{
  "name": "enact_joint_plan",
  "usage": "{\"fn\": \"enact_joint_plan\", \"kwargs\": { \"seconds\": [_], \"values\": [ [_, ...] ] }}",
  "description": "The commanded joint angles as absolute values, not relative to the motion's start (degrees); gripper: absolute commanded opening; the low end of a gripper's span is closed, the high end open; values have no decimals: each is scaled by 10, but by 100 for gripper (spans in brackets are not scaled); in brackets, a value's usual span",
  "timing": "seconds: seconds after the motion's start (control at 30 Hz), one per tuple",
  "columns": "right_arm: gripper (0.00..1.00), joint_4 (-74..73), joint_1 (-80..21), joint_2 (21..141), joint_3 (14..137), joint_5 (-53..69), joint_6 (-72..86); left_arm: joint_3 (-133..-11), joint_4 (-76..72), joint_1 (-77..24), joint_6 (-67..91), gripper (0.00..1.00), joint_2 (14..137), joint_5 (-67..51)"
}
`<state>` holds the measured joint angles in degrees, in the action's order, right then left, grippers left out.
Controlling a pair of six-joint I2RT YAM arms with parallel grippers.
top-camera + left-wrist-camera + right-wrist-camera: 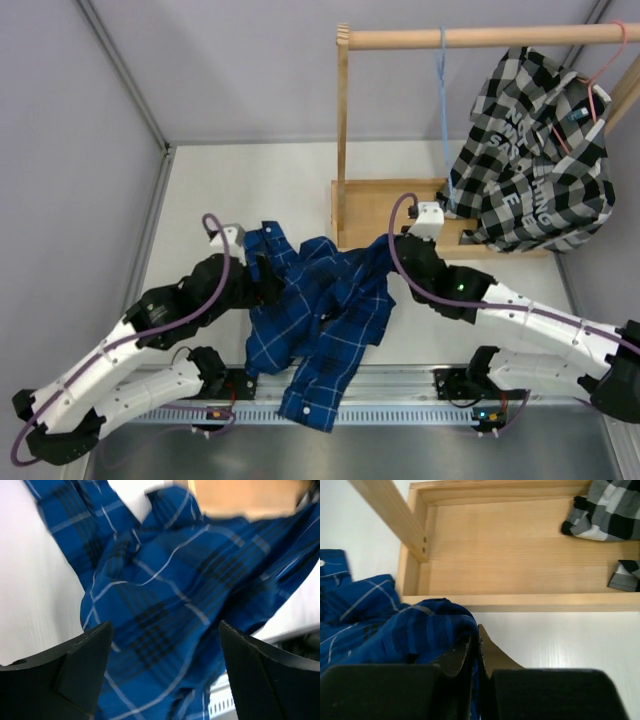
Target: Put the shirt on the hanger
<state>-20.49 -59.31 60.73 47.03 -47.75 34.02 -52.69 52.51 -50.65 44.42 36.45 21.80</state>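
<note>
The royal-blue plaid shirt (322, 320) lies crumpled on the white table between the two arms, with one end hanging over the near edge. My left gripper (264, 276) is open at the shirt's left side. In the left wrist view its fingers (75, 670) straddle the blue cloth (165, 605) without closing on it. My right gripper (392, 252) is shut on a fold at the shirt's upper right edge (420, 630), just in front of the wooden rack base. The light-blue wire hanger (444, 110) hangs bare from the wooden rod.
A wooden rack (343, 140) with a base tray (520, 550) stands at the back right. A black-and-white checked shirt (535, 160) on a pink hanger (596, 85) hangs from its rod (480, 38). Grey walls close in the sides. A metal rail (400, 395) runs along the near edge.
</note>
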Motion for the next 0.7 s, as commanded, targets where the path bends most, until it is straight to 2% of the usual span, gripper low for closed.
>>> {"fn": "enact_joint_plan", "kwargs": {
  "seconds": [0.0, 0.1, 0.17, 0.23, 0.33, 0.5, 0.67],
  "values": [
    [2, -196, -530, 592, 457, -396, 286, -519, 512, -508, 414, 86, 414, 126],
    [7, -196, -477, 611, 457, -339, 267, -521, 499, -509, 389, 84, 406, 91],
    [37, -198, -456, 616, 460, -297, 258, -522, 493, -509, 382, 85, 387, 90],
    [57, -192, -460, 600, 467, -259, 239, -521, 495, -509, 382, 89, 377, 115],
    [63, -153, -501, 541, 468, -236, 158, -516, 496, -509, 398, 94, 361, 155],
    [63, -130, -625, 464, 471, -199, 60, -513, 494, -509, 406, 98, 313, 198],
    [68, -158, -741, 532, 483, -187, -32, -508, 489, -509, 405, 98, 283, 202]
  ]
}}
